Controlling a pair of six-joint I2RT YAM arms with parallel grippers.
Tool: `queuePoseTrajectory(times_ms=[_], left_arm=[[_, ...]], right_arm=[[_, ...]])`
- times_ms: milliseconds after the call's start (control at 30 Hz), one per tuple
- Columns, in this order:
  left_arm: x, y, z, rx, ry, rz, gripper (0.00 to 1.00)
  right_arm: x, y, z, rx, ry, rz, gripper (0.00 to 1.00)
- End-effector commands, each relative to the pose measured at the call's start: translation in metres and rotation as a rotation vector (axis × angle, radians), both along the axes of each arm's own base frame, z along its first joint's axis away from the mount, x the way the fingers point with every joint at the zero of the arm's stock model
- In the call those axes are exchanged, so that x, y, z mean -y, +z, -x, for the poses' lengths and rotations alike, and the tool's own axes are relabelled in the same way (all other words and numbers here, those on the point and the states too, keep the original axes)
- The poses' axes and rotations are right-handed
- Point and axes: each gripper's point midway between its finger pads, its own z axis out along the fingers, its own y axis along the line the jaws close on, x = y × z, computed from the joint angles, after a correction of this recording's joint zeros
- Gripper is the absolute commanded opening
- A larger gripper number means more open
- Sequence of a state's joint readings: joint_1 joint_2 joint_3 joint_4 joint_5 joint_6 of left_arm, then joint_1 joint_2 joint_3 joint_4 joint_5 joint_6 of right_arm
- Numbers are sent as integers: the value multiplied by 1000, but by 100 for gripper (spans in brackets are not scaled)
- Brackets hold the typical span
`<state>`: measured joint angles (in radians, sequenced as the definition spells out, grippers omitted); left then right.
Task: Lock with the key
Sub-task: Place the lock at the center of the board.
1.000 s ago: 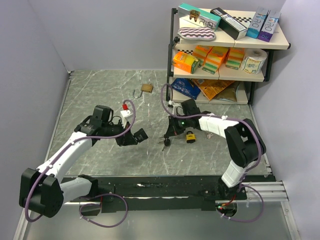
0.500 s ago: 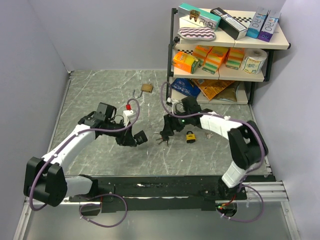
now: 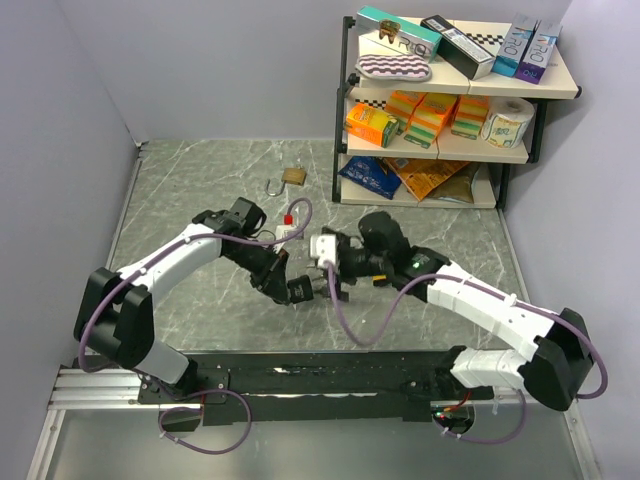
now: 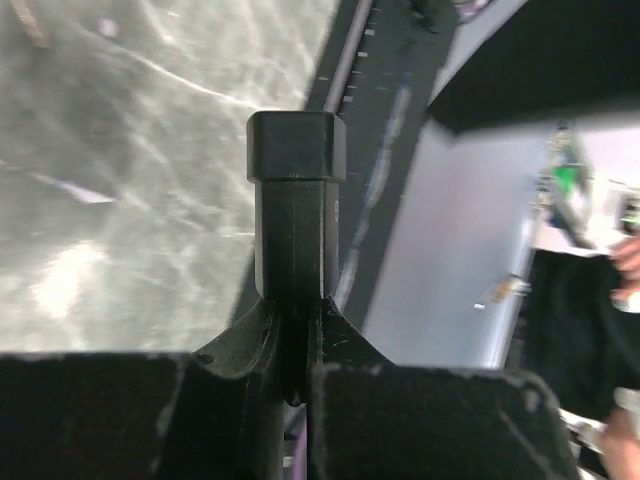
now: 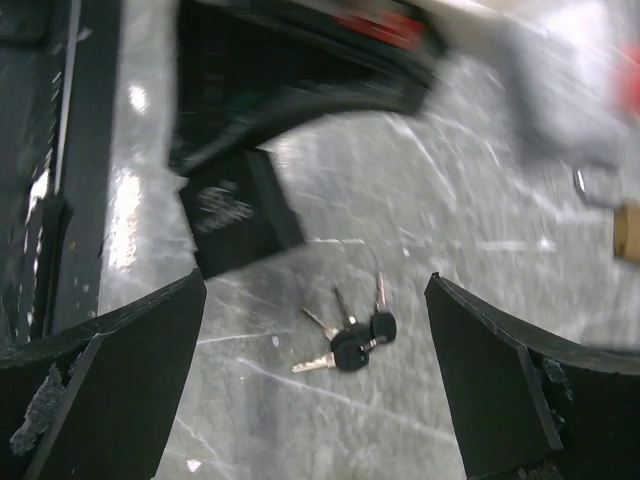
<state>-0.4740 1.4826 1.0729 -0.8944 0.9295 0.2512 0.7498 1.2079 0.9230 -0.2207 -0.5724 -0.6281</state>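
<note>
- Top external view: both arms reach toward the middle of the counter (image 3: pixel 180 190), where the left pincer (image 3: pixel 300 290) and the right pincer (image 3: pixel 335 284) sit just beside each other.
- A shelf unit (image 3: pixel 345 100) stands at the far right corner and carries boxes, sponges and a paper roll (image 3: pixel 510 120).
- A brass padlock (image 3: pixel 293 176) lies near the back of the counter, well apart from both pincers.
- From this view the right arm's wrist covers the counter directly under it, so the keys cannot be made out here.
- Left wrist view: the left pincer is clenched, with its fingers (image 4: pixel 296 160) pressed on a black block-shaped object between them.
- Right wrist view: the right pincer is released, its two fingers (image 5: pixel 110 380) spread wide and holding nothing.
- The keys (image 5: pixel 350 345) lie flat on the counter, in the gap between the spread fingers and touching neither.
- The bunch fans out from its black heads. One blade points down-left in the frame, one up-left, and one nearly straight up.
- The blurred black body of the left pincer stands just beyond the keys, up-left in the frame, and blocks that side.
</note>
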Motion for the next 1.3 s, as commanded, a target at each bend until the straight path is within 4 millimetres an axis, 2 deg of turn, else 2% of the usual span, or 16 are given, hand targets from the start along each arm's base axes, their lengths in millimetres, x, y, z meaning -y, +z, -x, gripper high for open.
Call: queuePoseTrajectory(times_ms=[0,133,200,300,500,733,767,933,967,1000,1067,1100,1167,1200,1267], left_arm=[[17,39,5,-91,-6,127,1],[21,43,4,-104,7,125,1],[22,42,4,-110,11,120,1],[24,41,6,-120,14,119,1],[24,39,7,-119,16,111,1],[25,38,8,-127,14,112,1],[25,38,7,-128,16,112,1],[24,39,8,-124,23,113,2],[24,39,8,-118,29,108,5],[24,38,7,-109,32,106,16],[20,34,2,-80,61,71,34],[18,30,-5,-57,91,59,49],[10,30,-13,-36,146,52,61],[-1,26,-24,-31,203,49,85],[-12,33,-41,-40,307,73,99]], right_arm=[[-8,-4,15,196,138,64,99],[-19,-18,34,219,187,87,99],[-27,-20,38,235,197,83,99],[-34,-22,33,244,172,85,98],[-46,-18,24,316,144,86,87],[-50,-24,30,373,190,112,72],[-51,-24,33,381,204,116,70],[-52,-30,33,375,216,140,39],[-52,-31,32,367,208,142,32],[-51,-32,32,359,203,146,19],[-52,-29,31,324,172,139,10],[-51,-31,29,299,153,150,3],[-51,-25,24,225,93,137,0],[-50,-27,20,183,67,140,0],[-45,-21,11,46,-24,125,0]])
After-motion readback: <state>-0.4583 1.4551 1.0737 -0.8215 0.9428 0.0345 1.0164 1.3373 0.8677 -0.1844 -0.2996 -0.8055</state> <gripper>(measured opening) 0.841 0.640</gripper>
